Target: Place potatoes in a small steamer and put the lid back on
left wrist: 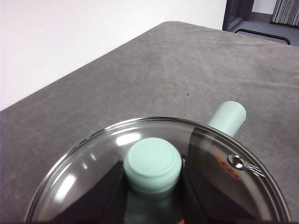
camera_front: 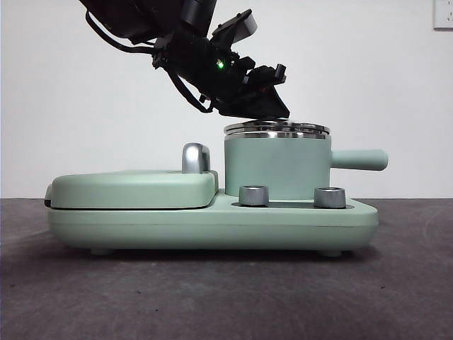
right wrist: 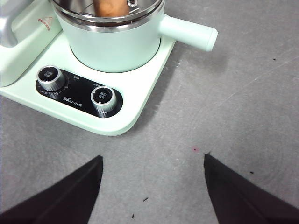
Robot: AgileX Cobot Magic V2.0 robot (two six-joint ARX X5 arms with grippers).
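Front view: small mint-green cylindrical steamer pot [camera_front: 277, 166] w/ steel rim sits right of centre on the mint-green cooker base [camera_front: 212, 223]. Straight green side handle [camera_front: 359, 159] points to the right. Round clear glass lid [camera_front: 277, 129] w/ steel rim rests level on the pot rim. Flat green hinged grill cover [camera_front: 131, 188] lies shut at left of frame, w/ a chrome latch [camera_front: 195, 157] just beside the pot. Two steel control knobs [camera_front: 254, 195] stand on the base in front of the pot.

Left gripper [camera_front: 265, 95] comes in from upper left of frame, dark, tilted, directly over the lid. Left wrist view: both black jaws pinch the lid's small mint-green knob [left wrist: 152, 164], one on each side, touching it.

Right gripper [right wrist: 153, 186]: jaws spread wide apart, nothing between them, over bare grey table [right wrist: 224, 93], near the base's knob corner but apart from it.

Potato [right wrist: 111, 6]: brown patch visible inside the pot under the lid, upper centre of right wrist view. Only part shows; skin detail not readable.
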